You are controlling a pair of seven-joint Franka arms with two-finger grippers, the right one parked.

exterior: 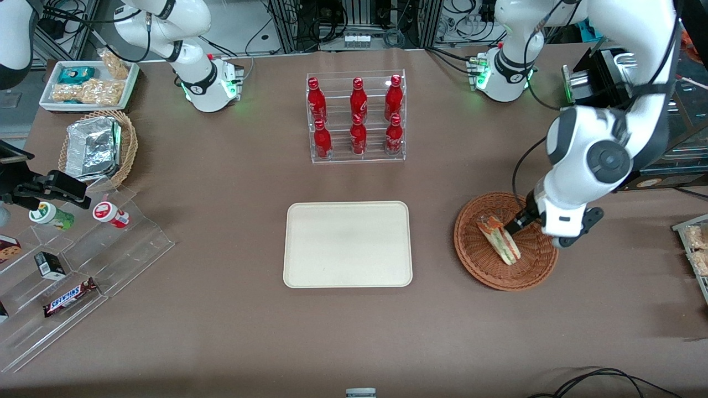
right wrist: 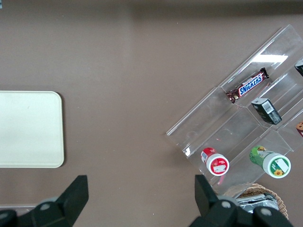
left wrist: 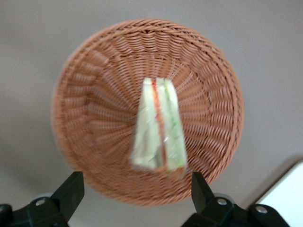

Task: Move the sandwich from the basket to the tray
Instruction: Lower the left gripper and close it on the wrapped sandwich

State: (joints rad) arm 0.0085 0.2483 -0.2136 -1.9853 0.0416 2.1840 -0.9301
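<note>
The sandwich [exterior: 499, 239], a pale wedge with green and red-orange layers, lies in the round reddish-brown basket [exterior: 487, 266]. The basket stands beside the cream tray [exterior: 347, 243], toward the working arm's end of the table. My gripper [exterior: 519, 222] hangs well above the basket, over the sandwich's end farther from the front camera. In the left wrist view the sandwich [left wrist: 158, 127] lies in the middle of the basket [left wrist: 94, 94]. The gripper [left wrist: 136, 189] is open, its black fingers [left wrist: 71, 189] wide apart with nothing between them. A corner of the tray [left wrist: 289, 198] shows beside the basket.
A clear rack of red bottles [exterior: 357, 119] stands farther from the front camera than the tray. Toward the parked arm's end are a tan basket with a foil container [exterior: 99, 146], a white snack tray [exterior: 88, 83] and a clear stepped shelf [exterior: 127, 243] with small packs.
</note>
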